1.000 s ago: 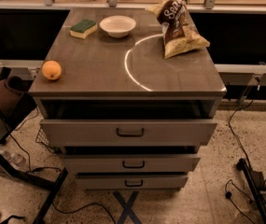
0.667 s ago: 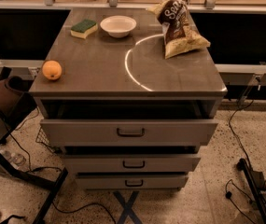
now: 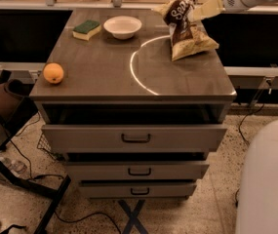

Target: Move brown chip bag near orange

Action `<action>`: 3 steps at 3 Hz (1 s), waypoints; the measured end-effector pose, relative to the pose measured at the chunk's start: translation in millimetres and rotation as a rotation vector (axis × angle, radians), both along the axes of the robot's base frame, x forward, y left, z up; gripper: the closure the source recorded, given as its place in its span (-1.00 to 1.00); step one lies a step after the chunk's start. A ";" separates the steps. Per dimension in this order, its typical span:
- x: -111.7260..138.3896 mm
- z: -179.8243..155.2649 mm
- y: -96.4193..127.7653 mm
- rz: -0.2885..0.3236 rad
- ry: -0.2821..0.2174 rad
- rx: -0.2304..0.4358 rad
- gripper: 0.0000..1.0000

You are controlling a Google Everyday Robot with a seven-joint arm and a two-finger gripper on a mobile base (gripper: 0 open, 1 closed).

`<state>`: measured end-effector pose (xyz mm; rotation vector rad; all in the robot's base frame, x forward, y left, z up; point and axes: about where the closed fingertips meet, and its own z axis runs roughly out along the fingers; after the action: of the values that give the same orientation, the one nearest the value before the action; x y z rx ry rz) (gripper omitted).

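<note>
While the brown chip bag [image 3: 187, 33] stands just where it stood a second ago, propped up at the back right of the worktop [image 3: 104, 67], the robot's hand [image 3: 197, 12] has moved. A second ago it hung back near the top right corner of the view. Now it has reached in from that side and is at the upper part of the bag. Whether it is open around the crinkled top or has already closed on it cannot be told from this angle. The orange [image 3: 53, 73] lies at the front left edge of the worktop, well apart from the bag. The white bowl [image 3: 123, 27] and the green-and-yellow sponge [image 3: 87, 29] sit at the back left, off the direct line between bag and fruit. The carry across to the orange is not yet begun.
</note>
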<state>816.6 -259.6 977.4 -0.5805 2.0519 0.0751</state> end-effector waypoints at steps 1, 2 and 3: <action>29.2 -42.4 16.8 0.019 0.044 0.086 -1.00; 40.2 -70.4 30.5 0.036 0.080 0.139 -1.00; 41.4 -73.6 31.3 0.037 0.084 0.141 -1.00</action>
<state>857.9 -228.4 903.8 -0.5347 2.0970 0.2680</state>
